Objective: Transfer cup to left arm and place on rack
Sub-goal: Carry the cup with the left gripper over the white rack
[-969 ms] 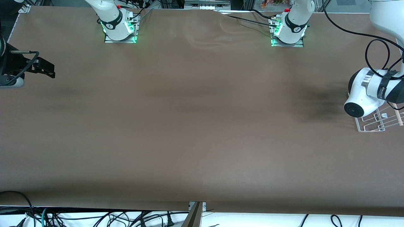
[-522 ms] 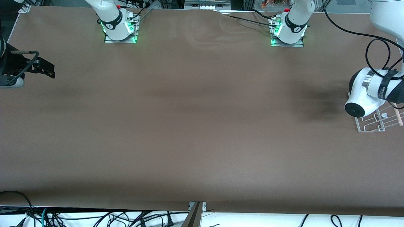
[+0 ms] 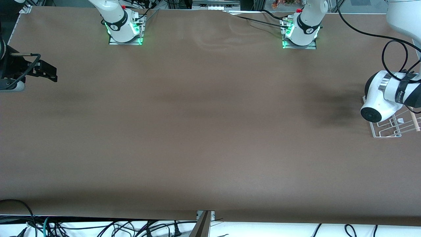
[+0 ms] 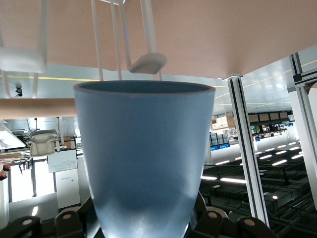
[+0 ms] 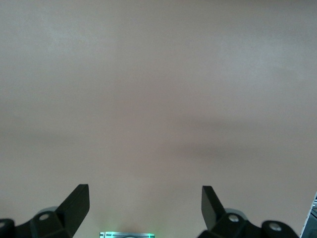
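Nearest the front camera, only bare brown table (image 3: 210,148) is seen. Farther up, at the left arm's end of the table, the white wire rack (image 3: 391,126) is found, partly covered by the left arm (image 3: 383,95), whose white wrist is bent over it. The left gripper itself is not seen in the front view. In the left wrist view, the light-blue cup (image 4: 144,158) is shown clamped between the black fingers (image 4: 210,218) of the left gripper (image 4: 143,225), which is closed on its base. The cup's open mouth is pointed toward the table, and a white-tipped prong (image 4: 147,62) of the rack is seen just at the rim; whether it is touched cannot be told.

At the right arm's end of the table, the right gripper (image 3: 46,70) is held above the table surface, where the right arm waits. In the right wrist view its fingers (image 5: 77,203) are shown spread wide with nothing between them.
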### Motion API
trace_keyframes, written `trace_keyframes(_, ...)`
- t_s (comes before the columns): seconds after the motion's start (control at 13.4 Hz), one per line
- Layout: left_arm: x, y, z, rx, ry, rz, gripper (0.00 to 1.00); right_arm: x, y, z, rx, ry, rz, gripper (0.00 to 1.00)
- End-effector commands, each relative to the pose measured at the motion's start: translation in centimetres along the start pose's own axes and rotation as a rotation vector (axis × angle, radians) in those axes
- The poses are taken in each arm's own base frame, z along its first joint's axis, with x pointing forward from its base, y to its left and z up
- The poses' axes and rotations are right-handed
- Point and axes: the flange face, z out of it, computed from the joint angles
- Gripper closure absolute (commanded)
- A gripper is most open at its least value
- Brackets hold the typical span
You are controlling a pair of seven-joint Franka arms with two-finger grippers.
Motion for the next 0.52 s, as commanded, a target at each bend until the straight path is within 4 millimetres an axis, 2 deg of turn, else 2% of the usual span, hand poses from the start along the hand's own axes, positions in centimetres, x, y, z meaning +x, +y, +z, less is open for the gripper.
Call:
trace_keyframes(0.0, 0.3, -0.2, 0.3, 0.026, -0.006, 0.011, 1.0, 0.1, 0.2, -0.4, 0.018, 0.008, -0.009, 0.0)
trace_keyframes(0.3, 1.1, -0.3, 0.3, 0.033, 0.006, 0.0, 1.0, 0.1, 0.3, -0.4, 0.019, 0.008, -0.01, 0.0)
trace_keyframes(0.37, 1.6, -0.3, 0.4, 0.032, 0.005, 0.007, 0.94, 0.1, 0.3, -0.4, 0.019, 0.008, -0.008, 0.0)
trace_keyframes(0.45, 1.9, -0.3, 0.6, 0.027, 0.006, 0.011, 0.71, 0.1, 0.3, -0.4, 0.019, 0.008, -0.008, 0.0)
